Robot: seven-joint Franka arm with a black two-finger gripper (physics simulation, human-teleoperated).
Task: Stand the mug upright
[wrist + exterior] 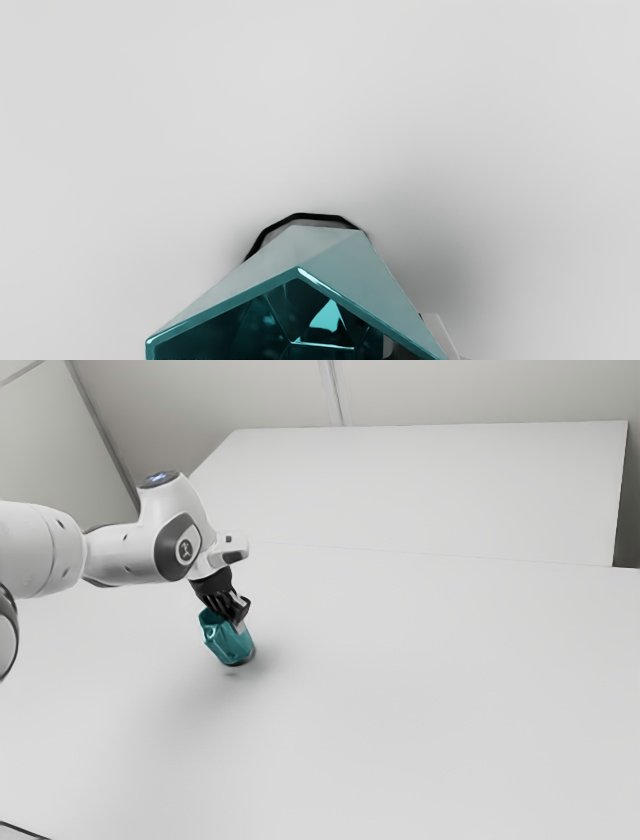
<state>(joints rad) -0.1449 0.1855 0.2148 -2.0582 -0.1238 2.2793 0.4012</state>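
The teal faceted mug (pixel 230 645) is seen tilted in the exterior view, at about 8 o'clock from the view's centre. Its mouth (pixel 260 320) is directed toward 11 o'clock and its dark-edged base (pixel 317 217) toward 5 o'clock; an upright stance is not shown. The white arm (pixel 130 555) is extended from 9 o'clock, and the black fingers (pixel 237 621) are placed at about 12 o'clock relative to the mug, pointed down toward it.

The mug's wall is pinched by the fingers (pixel 412 345), which are closed to a narrow gap: 1 fingertip is set inside the mouth, and the other is pressed to the outer face, so that the wall is clasped from 2 sides. Dark facets with a bright teal glint are seen within the hollow.

A soft shadow (pixel 435 270) is cast on the pale table (pixel 430 710) beside the mug, and a small dark patch (pixel 231 675) is seen just off the base, at about 6 o'clock from the mug. Whether the base is touched by the table cannot be told.
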